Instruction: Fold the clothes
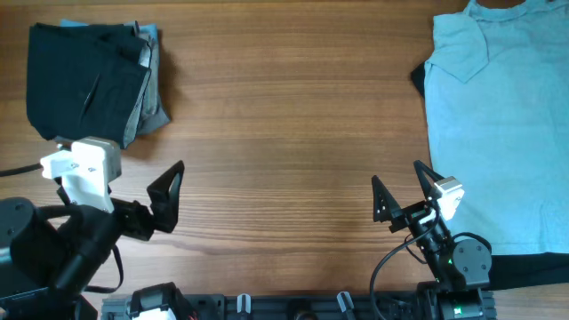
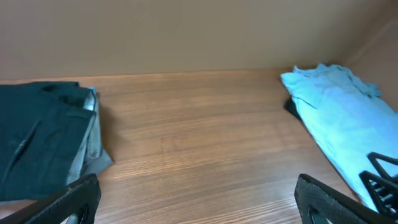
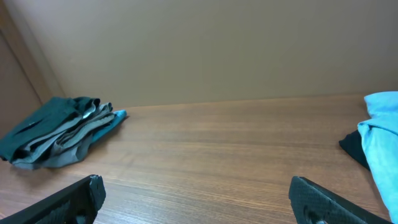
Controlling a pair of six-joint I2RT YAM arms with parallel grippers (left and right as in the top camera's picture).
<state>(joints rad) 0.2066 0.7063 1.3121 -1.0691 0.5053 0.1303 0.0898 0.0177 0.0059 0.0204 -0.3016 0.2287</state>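
Both tools hang with their tips spread wide apart, nothing in them. From the right tool (image 1: pixel 396 180), the light blue T-shirt (image 1: pixel 498 133) lies flat on the worktop (image 1: pixel 284 107) just to its right, long axis running away from the robot, so that arm's nearer. Some dark cloth (image 1: pixel 533 268) peeks out under it, maybe shorts, hard to tell. Way left of the right tool, past the left tool (image 1: pixel 166 188), folded black shorts (image 1: pixel 84 80) sit on a grey garment (image 1: pixel 153 111).

We see a warm brown table (image 1: pixel 284 107) with fine, straight wood grain. At the far left, plain black shorts (image 1: pixel 84 80) top a grey garment (image 1: pixel 153 111) edged with light blue. On the right, the T-shirt (image 1: pixel 498 124) is plain pale blue, with black cloth (image 1: pixel 533 267) showing beneath it.
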